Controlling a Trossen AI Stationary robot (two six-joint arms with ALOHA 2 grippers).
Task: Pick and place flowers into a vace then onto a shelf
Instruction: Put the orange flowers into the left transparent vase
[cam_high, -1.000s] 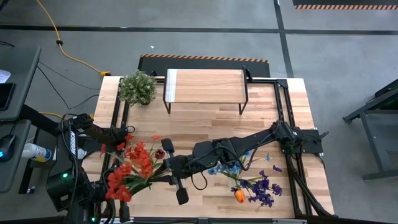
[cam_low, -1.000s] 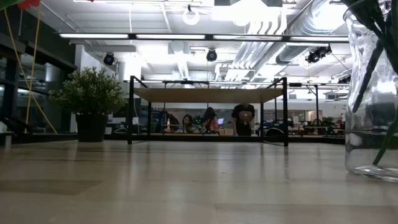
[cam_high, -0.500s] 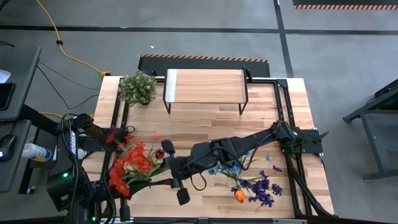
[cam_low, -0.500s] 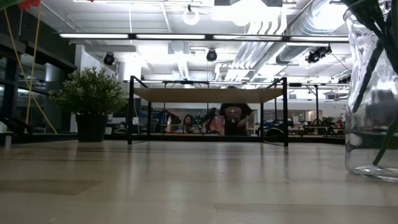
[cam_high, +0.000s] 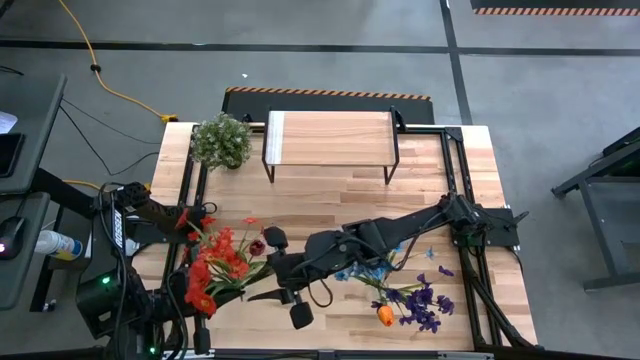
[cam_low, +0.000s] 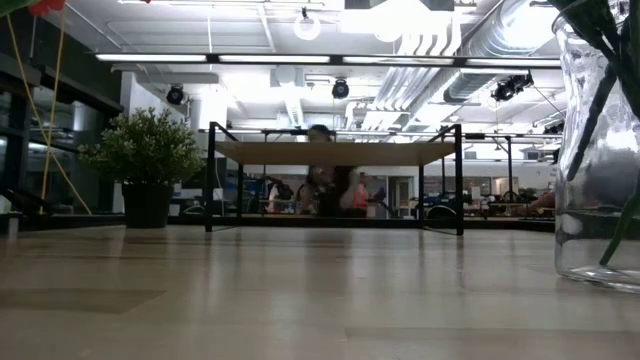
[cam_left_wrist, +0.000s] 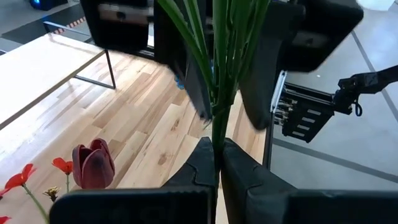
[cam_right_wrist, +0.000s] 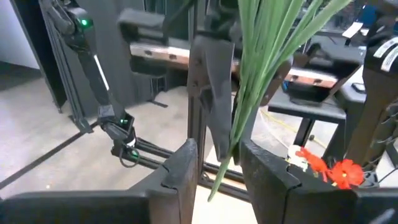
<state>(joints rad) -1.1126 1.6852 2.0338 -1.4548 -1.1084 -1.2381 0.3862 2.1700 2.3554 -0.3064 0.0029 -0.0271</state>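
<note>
The left gripper (cam_left_wrist: 217, 163) sits high above the tabletop's front-left corner, fingers pinched tight together. The right arm stretches from the right edge toward the front-left, its gripper (cam_right_wrist: 219, 163) parted, both wrists facing each other.

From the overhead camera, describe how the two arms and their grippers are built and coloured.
Both arms are dark, jointed and near-black. The right arm carries looped black cables along its links. The right gripper and the left gripper each end in two thick matt-black fingers. A small green light glows at the left arm's base.

The right gripper (cam_right_wrist: 217, 163) has loosened around the flowers' (cam_high: 215, 265) stems, which shifted.
</note>
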